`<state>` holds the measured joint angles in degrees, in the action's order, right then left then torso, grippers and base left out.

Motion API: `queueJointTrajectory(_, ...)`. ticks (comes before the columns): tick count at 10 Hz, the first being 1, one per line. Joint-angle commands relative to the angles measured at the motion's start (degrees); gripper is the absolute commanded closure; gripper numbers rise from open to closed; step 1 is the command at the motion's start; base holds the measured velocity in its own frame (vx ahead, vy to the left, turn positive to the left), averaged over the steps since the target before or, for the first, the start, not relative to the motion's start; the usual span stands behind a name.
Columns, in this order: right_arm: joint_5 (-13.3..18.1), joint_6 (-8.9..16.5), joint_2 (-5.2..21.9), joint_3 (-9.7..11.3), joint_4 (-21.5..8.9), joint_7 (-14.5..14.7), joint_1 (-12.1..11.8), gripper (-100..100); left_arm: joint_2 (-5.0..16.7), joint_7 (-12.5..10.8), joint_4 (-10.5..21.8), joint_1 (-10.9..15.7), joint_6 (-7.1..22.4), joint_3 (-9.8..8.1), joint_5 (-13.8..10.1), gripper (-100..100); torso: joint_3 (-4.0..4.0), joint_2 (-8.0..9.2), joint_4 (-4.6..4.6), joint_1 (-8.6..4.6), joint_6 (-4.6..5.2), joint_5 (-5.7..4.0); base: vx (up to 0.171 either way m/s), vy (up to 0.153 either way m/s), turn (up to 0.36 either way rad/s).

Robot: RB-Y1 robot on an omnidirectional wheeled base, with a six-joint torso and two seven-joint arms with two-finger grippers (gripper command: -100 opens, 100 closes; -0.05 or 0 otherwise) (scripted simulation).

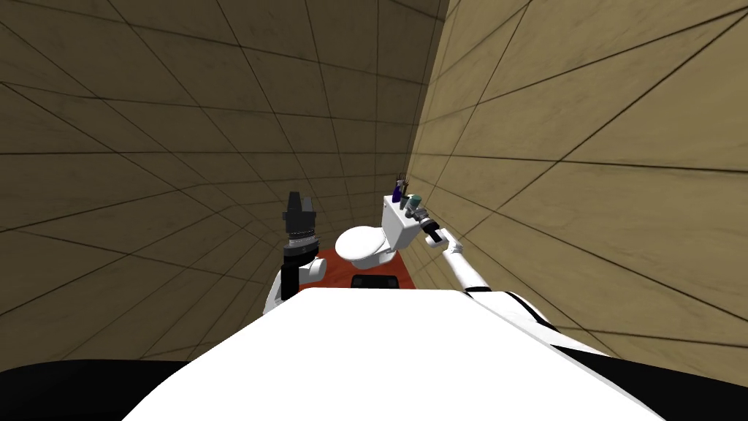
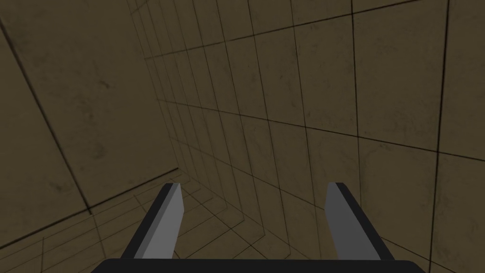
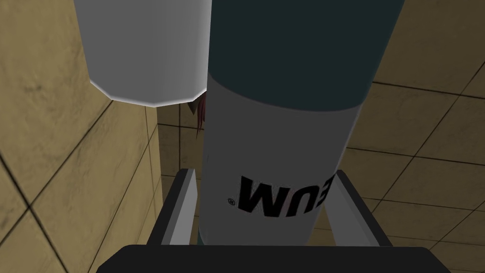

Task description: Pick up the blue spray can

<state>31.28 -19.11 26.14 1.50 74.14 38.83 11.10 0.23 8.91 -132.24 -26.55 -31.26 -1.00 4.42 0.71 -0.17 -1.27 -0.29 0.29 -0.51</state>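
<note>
Since the white, teal-banded can point(image 3: 279, 142) stands between its spread fingers point(image 3: 182, 208), your right hand point(image 3: 263, 171) looks lined up to close.

Mid-frame, a white can point(image 3: 270, 156) with a dark teal band and black lettering stands between the right gripper's point(image 3: 263, 173) spread fingers point(image 3: 182, 208). A white cylinder point(image 3: 142, 47) sits beside it, against a tan tiled wall point(image 3: 426, 156).

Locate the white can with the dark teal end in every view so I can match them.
Head view: the can stands on the toilet tank, at the right gripper.
Right wrist view: close up between the open jaws, its lettering upside down.
Left wrist view: the left gripper, jaws open, faces elsewhere.
Shared landmark: the tan tiled wall behind the can.
</note>
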Motion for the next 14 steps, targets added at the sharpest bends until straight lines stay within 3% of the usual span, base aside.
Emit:
queueJointTrajectory(1,0.1,-0.4,-0.1,-0.6,2.8,0.0,-2.9,100,0.0,0.0,0.0,0.0,0.0,0.00,0.0,0,0.00,0.00,0.00,0.00,0.00,0.00,0.034,0.005,-0.014)
queueJointTrajectory(2,0.1,-0.4,-0.1,-0.6,2.8,0.0,-4.0,100,0.0,0.0,0.0,0.0,0.0,0.00,0.0,0,-0.02,0.06,0.00,-0.03,0.03,-0.02,0.017,0.005,-0.005)
queueJointTrajectory(3,0.8,0.3,0.7,-2.6,5.9,-1.3,-6.0,100,0.0,0.0,0.0,0.0,0.0,0.00,0.0,0,-0.03,0.18,-0.11,-0.08,0.10,-0.08,0.056,0.010,0.157)
queueJointTrajectory(5,0.8,0.3,0.7,-2.6,9.0,-1.3,-9.5,100,0.0,0.0,0.0,0.0,0.0,0.00,0.0,0,0.03,0.07,-0.13,-0.10,0.10,-0.07,0.045,0.006,0.055)
queueJointTrajectory(6,0.8,0.3,0.7,-2.6,9.0,-1.3,-10.2,100,0.0,0.0,0.0,0.0,0.0,0.00,0.0,0,0.00,0.17,-0.16,-0.13,0.15,-0.09,0.014,0.001,-0.010)
queueJointTrajectory(7,1.6,1.1,1.6,-4.6,11.2,-2.6,-11.8,100,0.0,0.0,0.0,0.0,0.0,0.00,0.0,0,0.05,0.22,-0.31,-0.20,0.18,-0.19,0.036,0.014,0.167)
queueJointTrajectory(10,1.6,1.1,1.6,-4.6,15.3,-2.6,-16.3,100,0.0,0.0,0.0,0.0,0.0,0.00,0.0,0,0.12,0.10,-0.33,-0.23,0.20,-0.18,0.036,0.005,0.029)
queueJointTrajectory(11,2.3,1.9,2.4,-6.7,17.0,-3.9,-17.8,100,0.0,0.0,0.0,0.0,0.0,0.00,0.0,0,0.11,0.18,-0.40,-0.27,0.20,-0.25,0.056,0.011,0.198)
queueJointTrajectory(13,2.3,1.9,2.4,-6.7,20.5,-3.9,-21.8,100,0.0,0.0,0.0,0.0,0.0,0.00,0.0,0,0.19,0.04,-0.42,-0.27,0.19,-0.22,0.048,-0.002,0.041)
queueJointTrajectory(14,2.3,1.9,2.4,-6.7,21.6,-3.9,-22.5,100,0.0,0.0,0.0,0.0,0.0,0.00,0.0,0,0.15,0.12,-0.41,-0.28,0.21,-0.24,0.008,0.002,-0.020)
